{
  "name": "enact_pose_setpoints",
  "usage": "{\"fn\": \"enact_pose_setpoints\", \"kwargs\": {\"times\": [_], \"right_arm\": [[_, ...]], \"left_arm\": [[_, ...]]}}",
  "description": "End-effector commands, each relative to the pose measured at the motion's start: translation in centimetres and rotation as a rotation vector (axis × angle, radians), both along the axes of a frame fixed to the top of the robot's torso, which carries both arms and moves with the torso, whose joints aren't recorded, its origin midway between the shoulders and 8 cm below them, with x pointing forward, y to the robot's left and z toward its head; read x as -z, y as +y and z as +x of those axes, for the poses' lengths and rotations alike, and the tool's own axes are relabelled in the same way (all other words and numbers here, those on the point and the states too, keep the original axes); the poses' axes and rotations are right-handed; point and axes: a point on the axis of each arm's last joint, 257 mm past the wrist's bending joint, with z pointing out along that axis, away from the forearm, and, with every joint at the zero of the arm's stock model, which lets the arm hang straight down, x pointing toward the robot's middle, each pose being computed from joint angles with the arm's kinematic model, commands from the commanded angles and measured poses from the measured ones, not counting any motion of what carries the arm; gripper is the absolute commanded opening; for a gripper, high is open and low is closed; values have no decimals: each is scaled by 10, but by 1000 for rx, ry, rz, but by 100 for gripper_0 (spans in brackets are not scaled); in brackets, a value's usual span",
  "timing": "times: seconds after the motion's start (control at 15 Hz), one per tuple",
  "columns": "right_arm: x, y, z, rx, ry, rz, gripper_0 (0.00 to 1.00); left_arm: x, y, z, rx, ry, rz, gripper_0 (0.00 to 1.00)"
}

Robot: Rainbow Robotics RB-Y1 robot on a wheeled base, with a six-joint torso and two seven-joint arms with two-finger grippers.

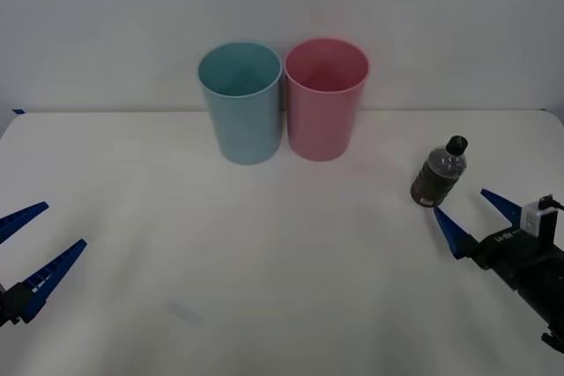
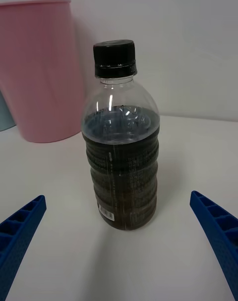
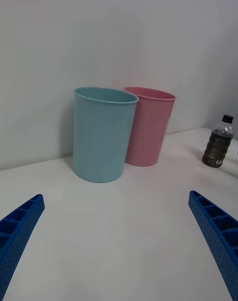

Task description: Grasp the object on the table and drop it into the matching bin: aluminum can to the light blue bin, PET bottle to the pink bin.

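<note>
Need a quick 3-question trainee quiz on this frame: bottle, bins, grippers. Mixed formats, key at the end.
1. True or false: the PET bottle stands upright on the table.
2. Which gripper is nearer the bottle? A) left gripper B) right gripper
3. Fill in: seen from the front, the pink bin stands to the robot's ____ of the light blue bin.

Key
1. True. It stands cap up, between the right gripper's open fingers in the right wrist view, not yet touched.
2. B. The left gripper waits open at the table's left edge.
3. right
</note>
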Motion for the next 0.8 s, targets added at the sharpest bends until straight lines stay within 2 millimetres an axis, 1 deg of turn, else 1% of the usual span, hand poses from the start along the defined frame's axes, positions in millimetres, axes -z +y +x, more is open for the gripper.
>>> {"fn": "enact_pose_setpoints", "kwargs": {"times": [0.07, 0.4, 0.6, 0.8], "right_arm": [[2, 4, 18, 1, 1, -3, 100], [6, 12, 47, 9, 8, -7, 100], [3, 17, 63, 13, 1, -16, 100], [1, 21, 72, 23, -3, -35, 100]], "left_arm": [[0, 0, 0, 0, 0, 0, 100], [0, 0, 0, 0, 0, 0, 100], [0, 0, 0, 0, 0, 0, 100], [0, 0, 0, 0, 0, 0, 100]]}}
